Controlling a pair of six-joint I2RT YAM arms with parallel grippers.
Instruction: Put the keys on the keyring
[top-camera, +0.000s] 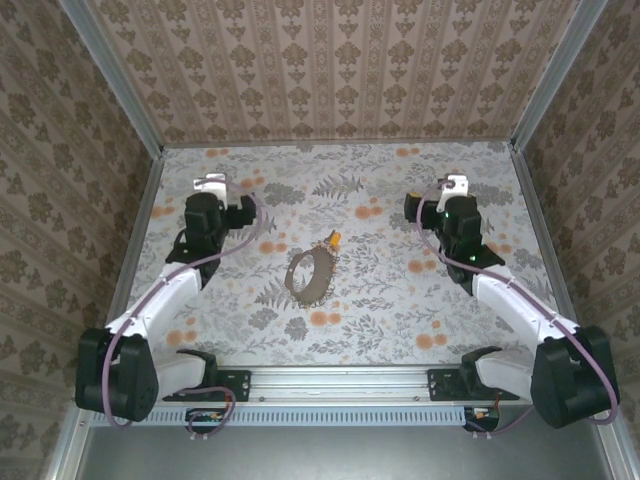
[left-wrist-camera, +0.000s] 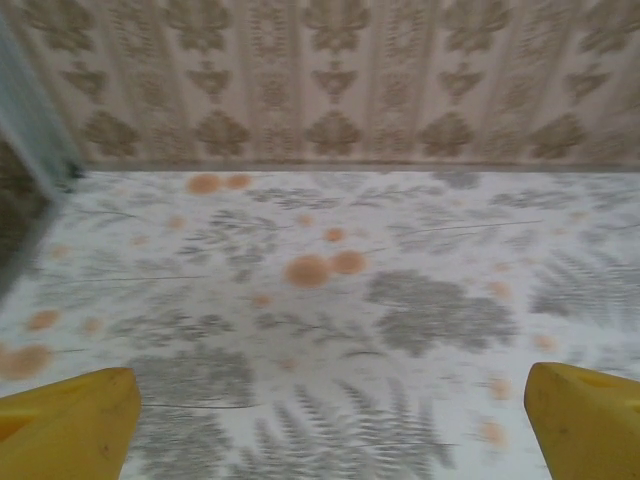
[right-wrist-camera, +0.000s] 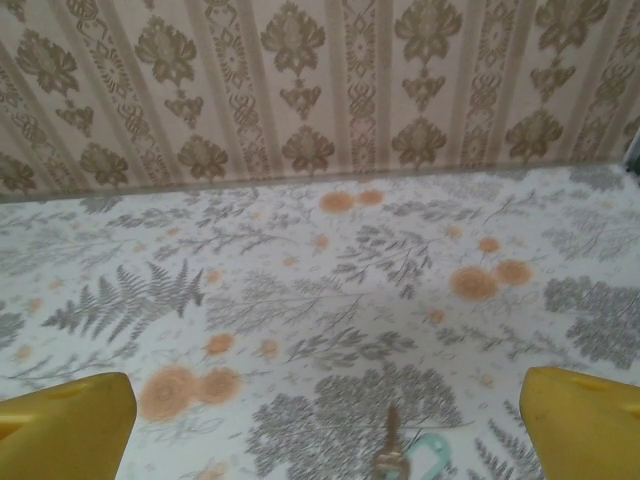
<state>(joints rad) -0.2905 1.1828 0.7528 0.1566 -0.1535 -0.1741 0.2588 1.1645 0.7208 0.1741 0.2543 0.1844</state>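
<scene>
I see a broad grey-brown piece with an oval hole lying between my left gripper (top-camera: 210, 184) and right gripper (top-camera: 456, 185), both spread wide and empty; the key is by the right gripper.

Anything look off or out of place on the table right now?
Nothing spilled or damaged. The broad grey-brown piece with an oval hole and tiny yellow-orange piece lie mid-table. One stray: a small brownish key-like piece with a pale green loop lies just ahead of the right gripper.

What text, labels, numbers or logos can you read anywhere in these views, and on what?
None: there is no readable word, number, brand or sign.
The keyring and the key show no legible marking at this size.
The tablecloth and the wallpaper carry only printed pattern.
</scene>
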